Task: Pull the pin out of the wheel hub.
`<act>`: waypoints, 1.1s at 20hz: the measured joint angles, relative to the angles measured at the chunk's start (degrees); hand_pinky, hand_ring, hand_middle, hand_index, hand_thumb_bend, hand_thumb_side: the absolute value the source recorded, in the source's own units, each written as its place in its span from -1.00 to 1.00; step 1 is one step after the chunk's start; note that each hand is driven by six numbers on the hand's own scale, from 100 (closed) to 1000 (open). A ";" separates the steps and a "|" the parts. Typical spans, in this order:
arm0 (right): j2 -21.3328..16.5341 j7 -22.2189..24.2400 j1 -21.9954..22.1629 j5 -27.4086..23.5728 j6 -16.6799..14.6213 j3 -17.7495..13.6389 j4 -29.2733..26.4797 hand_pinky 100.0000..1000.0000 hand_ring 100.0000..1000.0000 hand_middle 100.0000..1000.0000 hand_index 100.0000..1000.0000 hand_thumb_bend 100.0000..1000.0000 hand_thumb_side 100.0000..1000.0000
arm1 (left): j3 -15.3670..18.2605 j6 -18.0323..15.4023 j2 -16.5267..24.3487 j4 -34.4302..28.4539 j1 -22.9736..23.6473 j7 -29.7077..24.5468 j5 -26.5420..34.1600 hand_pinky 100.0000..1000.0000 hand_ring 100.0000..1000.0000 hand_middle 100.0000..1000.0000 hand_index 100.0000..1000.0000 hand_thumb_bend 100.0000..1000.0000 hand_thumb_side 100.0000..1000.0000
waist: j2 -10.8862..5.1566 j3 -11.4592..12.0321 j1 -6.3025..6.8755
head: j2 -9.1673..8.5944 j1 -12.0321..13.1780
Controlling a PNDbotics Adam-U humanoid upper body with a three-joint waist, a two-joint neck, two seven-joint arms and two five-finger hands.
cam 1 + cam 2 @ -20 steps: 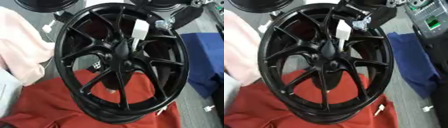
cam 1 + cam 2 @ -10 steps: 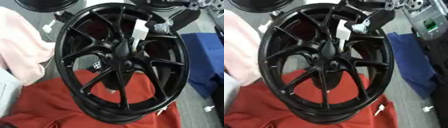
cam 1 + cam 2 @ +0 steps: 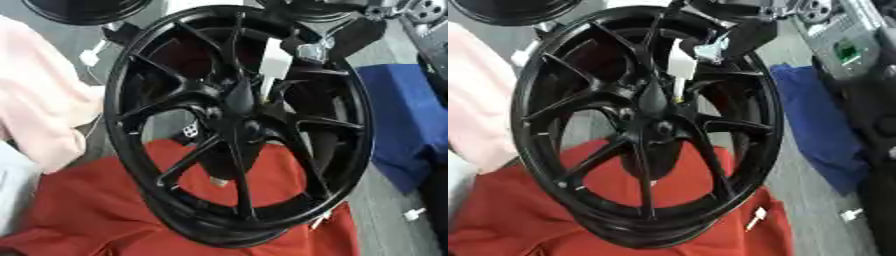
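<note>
At the centre of the frame stands a black wheel [image 3: 238, 125], tilted, its lower rim resting on a red cloth [image 3: 87, 210]. From the upper right a robot hand [image 3: 741, 35] reaches over the rim to a white piece [image 3: 681, 65] between the spokes, just above the hub [image 3: 658, 125]. Whether its fingers are closed, I cannot tell. A blue cloth [image 3: 411, 125] lies at the right, a pink cloth [image 3: 39, 110] at the left.

black wheel [image 3: 645, 125] stands tilted on red cloth [image 3: 527, 215].
</note>
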 measured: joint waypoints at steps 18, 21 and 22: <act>1.54 -0.42 1.47 4.46 -1.12 -0.12 1.99 0.70 0.73 0.28 0.77 -0.96 0.47 | -0.01 -0.35 -0.03 0.03 -0.39 -0.35 0.11 0.27 0.04 0.00 0.51 -0.64 0.22 | 0.58 0.33 0.14 | 0.00 -0.22; 1.78 -0.54 1.50 5.13 -1.37 -0.12 2.42 0.70 0.73 0.26 0.77 -0.96 0.48 | -0.02 -0.35 -0.03 0.03 -0.45 -0.37 0.12 0.27 0.04 0.00 0.51 -0.64 0.22 | 0.75 0.40 0.14 | 0.00 -0.21; 1.89 -0.50 1.51 5.29 -1.45 -0.12 2.54 0.70 0.73 0.25 0.77 -0.96 0.47 | -0.02 -0.36 -0.04 0.04 -0.46 -0.39 0.13 0.27 0.04 0.00 0.51 -0.64 0.22 | 0.80 0.42 0.14 | 0.00 -0.21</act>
